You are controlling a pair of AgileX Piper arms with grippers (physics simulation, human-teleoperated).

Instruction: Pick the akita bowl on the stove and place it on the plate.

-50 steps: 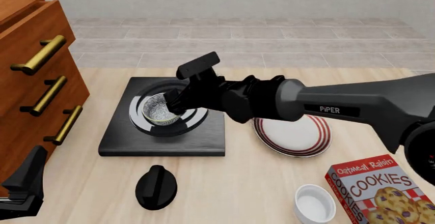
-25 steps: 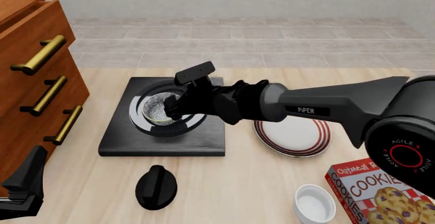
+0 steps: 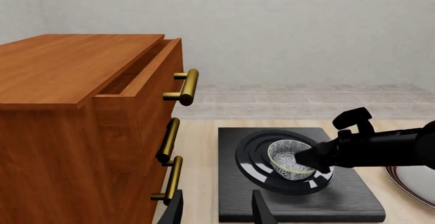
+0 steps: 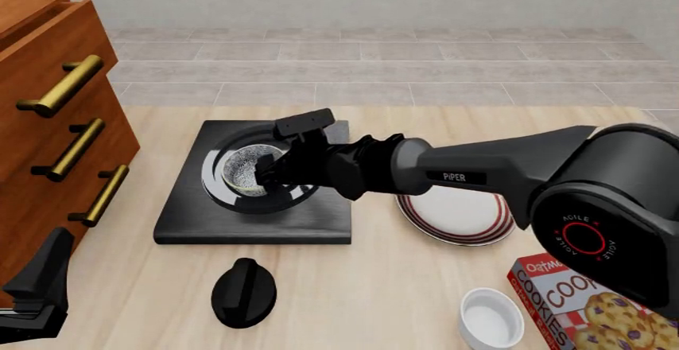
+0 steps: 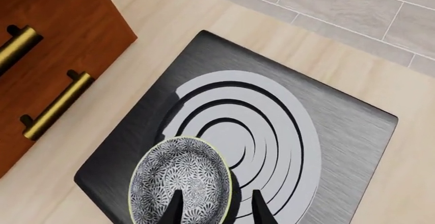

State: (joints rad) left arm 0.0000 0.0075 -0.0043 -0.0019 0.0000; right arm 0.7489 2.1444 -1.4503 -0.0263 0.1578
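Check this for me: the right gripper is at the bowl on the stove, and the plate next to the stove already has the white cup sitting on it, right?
Not quite. The right gripper is at the bowl on the stove, one finger inside its rim and one outside. But the plate holds no cup; the front view shows the white cup standing apart on the table, beside the cookie box.

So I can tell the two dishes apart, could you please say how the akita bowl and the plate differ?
The akita bowl is deep and grey-and-white speckled; the plate is flat and white with red rim stripes. The bowl is narrower than the plate. The bowl sits on the stove; the plate lies on the table. Both are round.
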